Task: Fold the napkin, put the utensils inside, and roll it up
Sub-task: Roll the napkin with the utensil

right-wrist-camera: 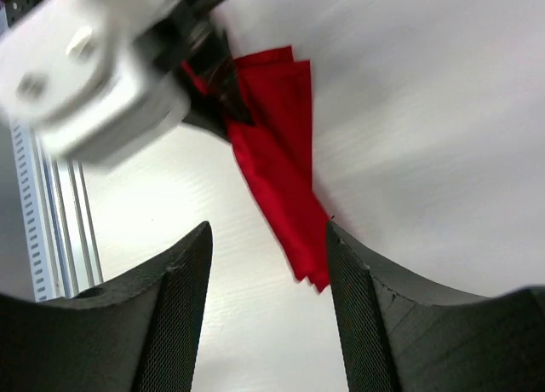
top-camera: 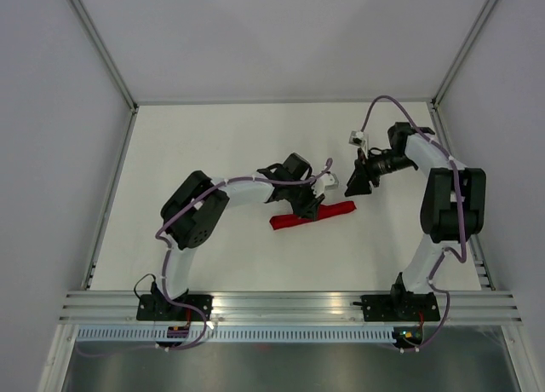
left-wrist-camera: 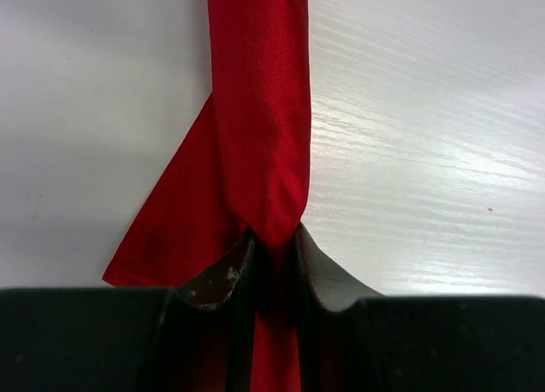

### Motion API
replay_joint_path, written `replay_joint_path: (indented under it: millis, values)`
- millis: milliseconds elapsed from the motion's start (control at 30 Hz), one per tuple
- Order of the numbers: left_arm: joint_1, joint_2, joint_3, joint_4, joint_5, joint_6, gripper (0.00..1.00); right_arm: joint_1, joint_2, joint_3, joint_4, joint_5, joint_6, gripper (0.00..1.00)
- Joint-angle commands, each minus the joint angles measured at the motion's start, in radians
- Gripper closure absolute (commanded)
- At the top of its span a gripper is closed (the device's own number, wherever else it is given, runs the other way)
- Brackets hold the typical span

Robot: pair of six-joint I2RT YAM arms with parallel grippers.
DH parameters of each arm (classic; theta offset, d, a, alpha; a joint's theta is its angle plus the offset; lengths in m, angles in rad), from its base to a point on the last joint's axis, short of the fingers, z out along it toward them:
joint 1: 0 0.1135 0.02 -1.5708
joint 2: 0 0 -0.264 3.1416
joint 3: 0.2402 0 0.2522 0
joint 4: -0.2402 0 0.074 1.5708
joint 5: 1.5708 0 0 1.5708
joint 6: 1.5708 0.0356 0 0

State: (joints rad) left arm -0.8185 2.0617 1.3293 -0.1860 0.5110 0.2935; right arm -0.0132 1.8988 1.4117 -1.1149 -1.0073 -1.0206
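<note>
Lying as a narrow rolled strip near the middle of the counter [top-camera: 213,136], the red napkin [top-camera: 289,221] is clenched partway along its length by the left fingers [left-wrist-camera: 223,277]. The right fingers [right-wrist-camera: 179,307] are spread apart, clear of the cloth, at about 2 o'clock from it.

- The white table [top-camera: 238,145] was viewed whole from above and behind.
- The bright red fabric napkin [left-wrist-camera: 260,111] was shared by all views, nearest from the left wrist.
</note>
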Motion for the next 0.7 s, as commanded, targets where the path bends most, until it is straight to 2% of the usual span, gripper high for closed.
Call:
replay_joint_path:
  millis: [0,100,133,267,367,667]
  values:
    - [0.027,0.13,0.016,-0.254,0.2,-0.039,0.98,-0.019,-0.17,-0.147,0.125,-0.07,-0.104,0.38]
    - [0.065,0.167,0.05,-0.296,0.286,-0.047,0.98,0.005,-0.335,-0.351,0.43,0.033,0.052,0.36]
    - [0.071,0.185,0.057,-0.306,0.322,-0.048,0.98,0.019,-0.422,-0.458,0.587,0.132,0.121,0.35]
    - [0.087,0.225,0.114,-0.375,0.368,-0.039,0.98,0.16,-0.595,-0.678,0.849,0.359,0.183,0.31]
    - [0.093,0.255,0.165,-0.438,0.396,-0.028,0.98,0.286,-0.649,-0.769,0.956,0.499,0.191,0.3]
    - [0.097,0.319,0.222,-0.486,0.428,-0.039,0.98,0.53,-0.653,-0.856,0.998,0.645,0.162,0.3]
